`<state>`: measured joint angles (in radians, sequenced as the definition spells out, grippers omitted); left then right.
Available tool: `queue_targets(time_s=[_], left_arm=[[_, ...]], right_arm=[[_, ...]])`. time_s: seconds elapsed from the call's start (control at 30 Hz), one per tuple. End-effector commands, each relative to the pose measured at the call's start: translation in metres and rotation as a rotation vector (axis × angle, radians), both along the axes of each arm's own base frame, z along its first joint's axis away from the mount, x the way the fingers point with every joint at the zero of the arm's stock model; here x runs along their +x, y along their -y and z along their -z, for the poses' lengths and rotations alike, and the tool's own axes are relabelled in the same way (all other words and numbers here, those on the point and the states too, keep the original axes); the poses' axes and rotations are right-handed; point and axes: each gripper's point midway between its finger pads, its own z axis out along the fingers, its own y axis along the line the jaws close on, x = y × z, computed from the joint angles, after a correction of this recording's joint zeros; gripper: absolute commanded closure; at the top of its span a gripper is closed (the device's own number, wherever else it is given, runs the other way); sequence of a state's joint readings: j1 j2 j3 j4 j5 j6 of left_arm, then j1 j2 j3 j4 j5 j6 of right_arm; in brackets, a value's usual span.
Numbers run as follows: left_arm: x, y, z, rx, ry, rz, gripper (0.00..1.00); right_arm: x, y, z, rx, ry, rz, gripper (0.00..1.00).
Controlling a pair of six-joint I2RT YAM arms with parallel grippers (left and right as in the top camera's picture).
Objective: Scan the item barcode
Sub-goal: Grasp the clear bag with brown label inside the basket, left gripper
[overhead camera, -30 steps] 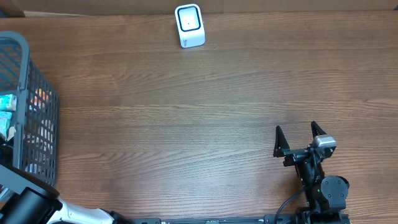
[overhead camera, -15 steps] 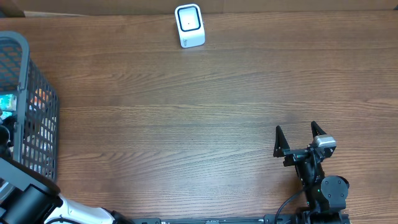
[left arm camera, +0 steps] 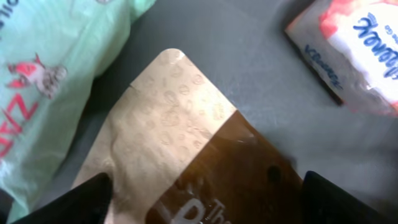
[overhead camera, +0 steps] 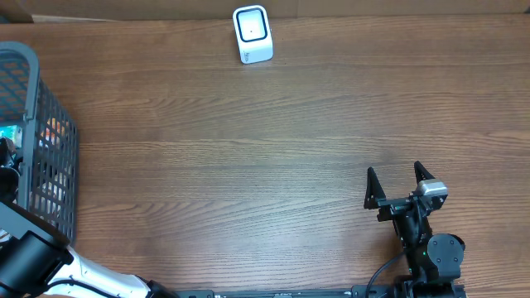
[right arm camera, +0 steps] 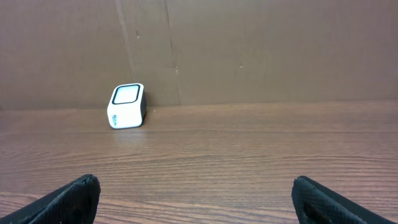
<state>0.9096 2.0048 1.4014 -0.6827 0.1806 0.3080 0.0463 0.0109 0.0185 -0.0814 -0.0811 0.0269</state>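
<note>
My left gripper (left arm camera: 202,199) is down inside the grey mesh basket (overhead camera: 50,157), open, with one black finger on each side of a tan and brown pouch (left arm camera: 186,143) that lies on the basket floor. Nothing is pinched. From overhead only a dark bit of this gripper (overhead camera: 7,161) shows at the left edge. The white barcode scanner (overhead camera: 252,34) stands upright at the far edge of the table, and the right wrist view has the scanner (right arm camera: 127,106) ahead to the left. My right gripper (overhead camera: 399,184) rests open and empty near the front right.
In the basket, a mint green packet (left arm camera: 56,74) lies left of the pouch and a white, red and blue tissue pack (left arm camera: 354,50) lies at the upper right. A brown cardboard wall (right arm camera: 249,50) rises behind the scanner.
At the left edge of the overhead view, my left arm has shifted inside the basket and now covers more of the items there. The right arm has not moved.
</note>
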Motion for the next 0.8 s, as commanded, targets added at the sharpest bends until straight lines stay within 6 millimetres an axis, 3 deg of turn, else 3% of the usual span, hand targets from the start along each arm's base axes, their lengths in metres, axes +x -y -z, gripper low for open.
queue_targets(time_s=[0.0, 0.03, 0.1, 0.27, 0.43, 0.57, 0.77], left_arm=[[-0.011, 0.027, 0.051, -0.147, -0.061, 0.017, 0.59], [-0.009, 0.025, 0.049, -0.143, -0.056, 0.017, 0.78], [-0.008, 0.024, 0.047, -0.139, -0.053, 0.017, 0.94], [-0.008, 0.023, 0.042, -0.145, -0.058, 0.016, 0.96], [-0.003, 0.018, 0.022, -0.162, -0.06, -0.024, 0.96], [0.006, 0.005, -0.012, -0.164, -0.041, -0.097, 0.96], [0.025, -0.017, -0.092, -0.145, 0.036, -0.242, 0.96]], right_arm=[[0.0, 0.0, 0.002, 0.004, 0.001, 0.0, 0.0], [0.0, 0.0, 0.002, 0.003, 0.001, 0.0, 0.0], [0.0, 0.0, 0.002, 0.004, 0.001, 0.0, 0.0], [0.0, 0.0, 0.002, 0.004, 0.001, 0.0, 0.0], [0.0, 0.0, 0.002, 0.004, 0.001, 0.0, 0.0], [0.0, 0.0, 0.002, 0.004, 0.001, 0.0, 0.0], [0.0, 0.0, 0.002, 0.004, 0.001, 0.0, 0.0]])
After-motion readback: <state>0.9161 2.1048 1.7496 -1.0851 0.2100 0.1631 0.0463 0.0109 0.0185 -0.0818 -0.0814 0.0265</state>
